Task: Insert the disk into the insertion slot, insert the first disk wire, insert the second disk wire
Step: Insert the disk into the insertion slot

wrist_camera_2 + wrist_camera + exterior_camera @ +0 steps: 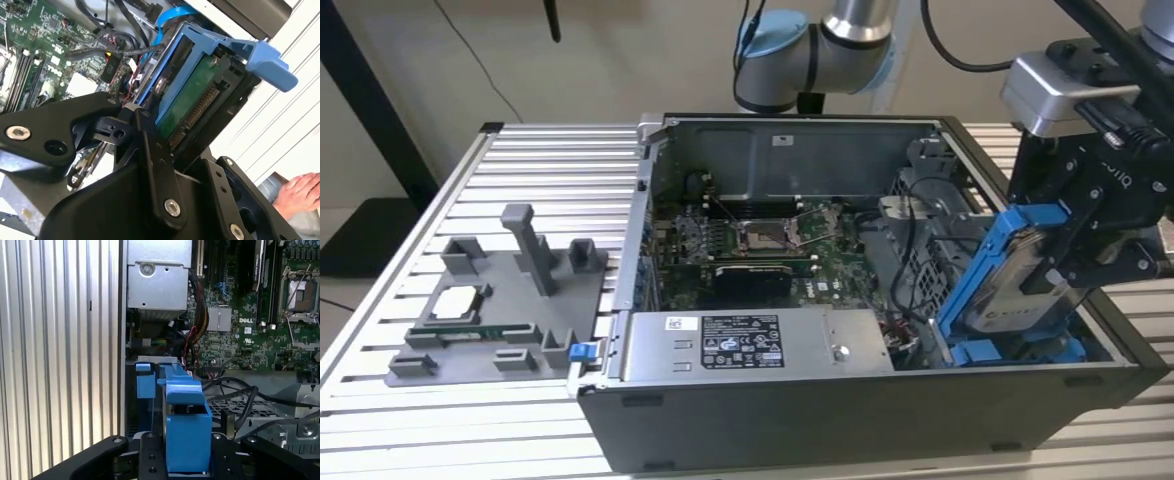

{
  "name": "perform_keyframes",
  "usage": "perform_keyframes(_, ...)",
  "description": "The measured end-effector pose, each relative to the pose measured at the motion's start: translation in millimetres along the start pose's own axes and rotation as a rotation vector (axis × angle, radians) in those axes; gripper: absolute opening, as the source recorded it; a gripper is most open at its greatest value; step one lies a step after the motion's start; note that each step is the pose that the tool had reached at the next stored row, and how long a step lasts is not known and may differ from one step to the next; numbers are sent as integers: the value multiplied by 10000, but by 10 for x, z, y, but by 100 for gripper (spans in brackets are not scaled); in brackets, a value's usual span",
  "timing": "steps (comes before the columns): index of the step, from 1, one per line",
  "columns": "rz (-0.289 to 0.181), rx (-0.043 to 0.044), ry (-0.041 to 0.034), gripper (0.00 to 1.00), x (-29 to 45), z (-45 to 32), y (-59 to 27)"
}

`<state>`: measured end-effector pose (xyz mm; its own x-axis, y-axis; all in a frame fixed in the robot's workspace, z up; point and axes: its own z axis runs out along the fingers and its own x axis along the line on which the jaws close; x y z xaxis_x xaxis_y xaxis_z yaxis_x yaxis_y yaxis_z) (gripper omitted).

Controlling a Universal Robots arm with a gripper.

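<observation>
Gripping the disk (pixel 1014 285) by its bright blue frame, the gripper (pixel 1065 262) is clamped across it. In the first wrist view I see black fingers (pixel 150 460) pressed to either side of the frame.

- Disk hangs tilted: lower end down inside the computer case (pixel 854 420), upper end leaning back toward the wrist. I judge the tilt is there to lead one edge into the bay mouth.
- Insertion slot (pixel 994 352) lies straight below the fingertips, its blue tabs just under the disk's lower edge. I can't tell whether they touch.
- Not seated; most of the disk stands above the case rim.
- Connector row (pixel 197 117) on the green board faces the wrist, away from the slot, probably so it stays reachable.
- Black cables (pixel 240 395) lie just beside the slot, off to one side of the fingers.
- A person's hand (pixel 300 192) rests outside the case, well apart from the gripper.
</observation>
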<state>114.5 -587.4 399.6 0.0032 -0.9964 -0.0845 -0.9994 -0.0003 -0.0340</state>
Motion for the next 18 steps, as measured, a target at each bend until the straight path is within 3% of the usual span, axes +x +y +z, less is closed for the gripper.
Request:
perform_keyframes(1,0,-1,-4,100,0,0,0)
perform_keyframes(8,-1,13,-21,100,-30,-85,-6)
perform_keyframes(11,-14,162,-31,100,-97,-80,-8)
perform_keyframes(13,-15,177,-52,100,-134,-67,-9)
perform_keyframes(16,-9,130,-53,100,-179,-41,-24)
perform_keyframes(18,0,23,-50,100,-204,-31,-38)
